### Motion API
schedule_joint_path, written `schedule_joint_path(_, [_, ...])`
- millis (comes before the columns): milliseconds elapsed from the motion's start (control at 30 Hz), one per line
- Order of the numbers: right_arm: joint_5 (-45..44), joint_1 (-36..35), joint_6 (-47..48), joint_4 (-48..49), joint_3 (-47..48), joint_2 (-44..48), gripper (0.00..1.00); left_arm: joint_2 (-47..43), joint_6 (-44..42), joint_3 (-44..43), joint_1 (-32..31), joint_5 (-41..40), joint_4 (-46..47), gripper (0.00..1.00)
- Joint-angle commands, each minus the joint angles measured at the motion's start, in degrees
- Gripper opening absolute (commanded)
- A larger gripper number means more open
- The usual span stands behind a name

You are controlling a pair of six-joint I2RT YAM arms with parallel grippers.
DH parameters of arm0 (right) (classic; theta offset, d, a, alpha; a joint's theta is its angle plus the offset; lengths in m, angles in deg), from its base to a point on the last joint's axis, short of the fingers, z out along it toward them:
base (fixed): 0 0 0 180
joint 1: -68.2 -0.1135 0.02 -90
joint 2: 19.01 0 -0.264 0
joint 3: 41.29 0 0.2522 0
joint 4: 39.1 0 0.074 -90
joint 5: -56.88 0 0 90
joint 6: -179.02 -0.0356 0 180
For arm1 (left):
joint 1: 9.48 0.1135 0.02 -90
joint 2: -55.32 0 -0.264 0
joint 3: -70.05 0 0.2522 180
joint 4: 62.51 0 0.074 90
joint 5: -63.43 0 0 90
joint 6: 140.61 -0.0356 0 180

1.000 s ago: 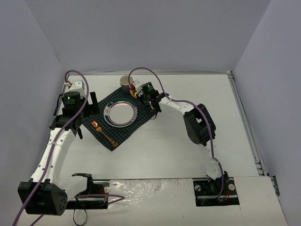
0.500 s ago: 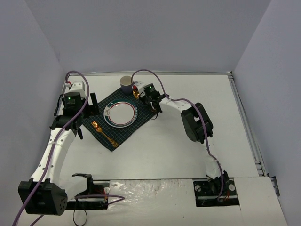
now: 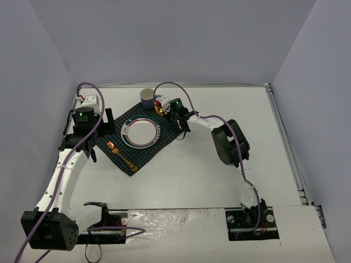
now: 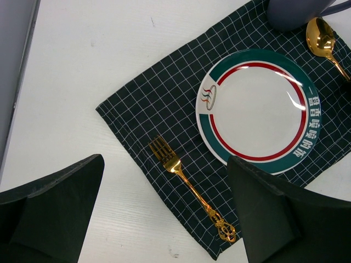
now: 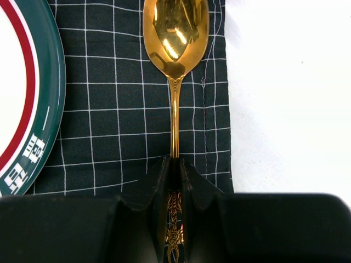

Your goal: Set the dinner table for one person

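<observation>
White dinner table point(image 3: 219, 181) spans the enclosure; checked cloth point(image 3: 143, 157) lies left of centre bearing plate point(image 3: 140, 133), fork point(image 3: 119, 154), cup point(image 3: 147, 97), open surface rightward. Right wrist view alone shows right gripper point(image 5: 174, 161) clamped on spoon point(image 5: 175, 33) handle at the cloth's hem; left gripper point(image 4: 165, 161) gapes empty.

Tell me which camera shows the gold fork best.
The left wrist view: the gold fork lies whole and sharp on the checked cloth, tines to ornate handle. The top external view shows the fork tiny; the right wrist view misses it entirely.
</observation>
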Motion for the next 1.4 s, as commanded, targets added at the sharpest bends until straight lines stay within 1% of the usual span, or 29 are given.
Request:
schedule_joint_path(0, [1.81,0.85,1.82,-0.68,-1.60,3.65,0.11,0.09,-1.10,-1.17,0.28,-0.16,2.05,0.92])
schedule_joint_path(167, [2.13,0.85,1.73,-1.11,-2.21,4.22,0.17,0.10,-1.14,-1.17,0.28,-0.06,2.14,0.92])
schedule_joint_path(233, [2.13,0.85,1.73,-1.15,-2.48,4.47,0.18,0.17,-1.07,-1.17,0.28,0.02,2.08,0.92])
schedule_joint_path(933, [-1.10,1.80,3.40,-1.21,-6.90,8.23,0.18,0.00,-1.16,-1.08,0.28,0.20,2.22,0.92])
schedule_joint_path(1367, [0.74,2.34,1.94,-1.33,-8.28,10.37,0.18,-0.13,-1.12,-1.00,0.32,0.11,2.18,0.92])
